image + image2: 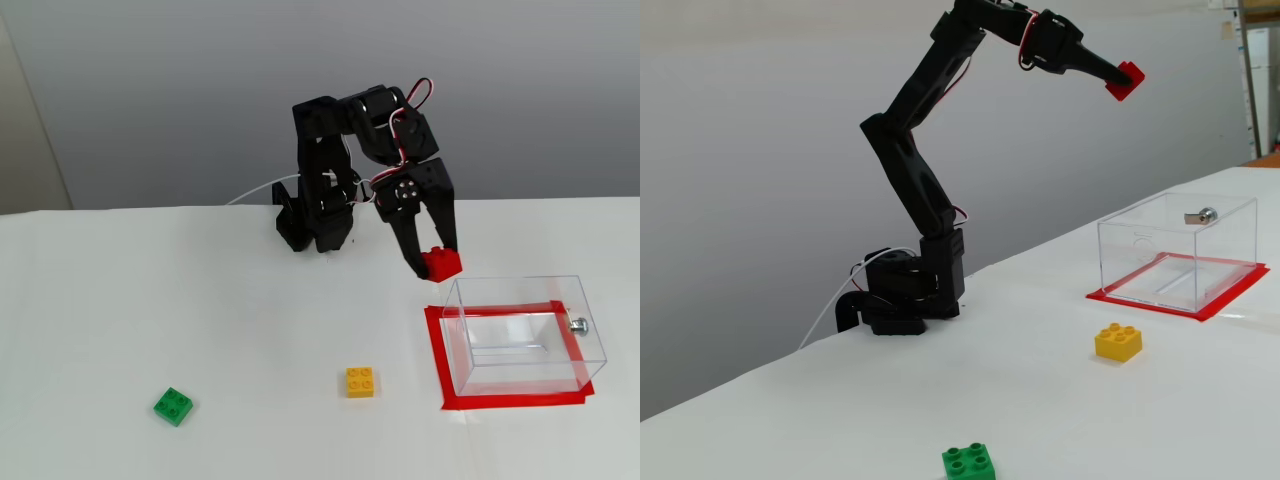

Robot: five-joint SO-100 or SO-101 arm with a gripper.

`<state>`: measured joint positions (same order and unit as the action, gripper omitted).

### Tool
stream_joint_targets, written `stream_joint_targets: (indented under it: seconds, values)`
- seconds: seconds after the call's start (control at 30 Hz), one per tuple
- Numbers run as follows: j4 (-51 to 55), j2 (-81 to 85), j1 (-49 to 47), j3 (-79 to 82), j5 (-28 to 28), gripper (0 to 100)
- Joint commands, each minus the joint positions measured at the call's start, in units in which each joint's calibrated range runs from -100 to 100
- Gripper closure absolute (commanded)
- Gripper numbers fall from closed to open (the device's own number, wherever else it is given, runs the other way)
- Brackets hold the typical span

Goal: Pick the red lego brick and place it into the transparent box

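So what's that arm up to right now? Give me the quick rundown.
Gripper shut on red lego brick, held high in the air. Transparent box empty, brick not yet over it. Nothing in the way; yellow brick and green brick sit aside.

The red lego brick point(441, 264) is held aloft (tilted), at eleven o'clock from the transparent box point(523, 335), which is set upright, open-topped, on the table.

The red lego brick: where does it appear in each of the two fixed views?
Fixed view from the front: red lego brick right of centre, in the gripper.
Fixed view from the side: top right, held high.
Shared landmark: transparent box.
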<state>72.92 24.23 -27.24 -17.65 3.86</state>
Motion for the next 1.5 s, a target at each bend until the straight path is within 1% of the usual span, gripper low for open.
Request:
stream_joint_targets:
  seconds: [0.0,0.17,0.33,0.67,0.9,1.07,1.47]
  values:
    - [1.7,0.4,-7.8,-1.2,0.2,94]
    - [5.6,-4.2,-16.6,-1.3,0.2,94]
    - [5.8,-9.1,-20.3,-2.1,0.2,94]
    - [5.1,-15.5,-22.3,-2.2,0.1,94]
    - [-1.5,-18.7,-23.7,-2.2,0.1,94]
    - [-3.7,-20.5,-24.5,-2.2,-0.2,94]
    - [-3.8,-26.3,-28.7,-2.2,-0.4,94]
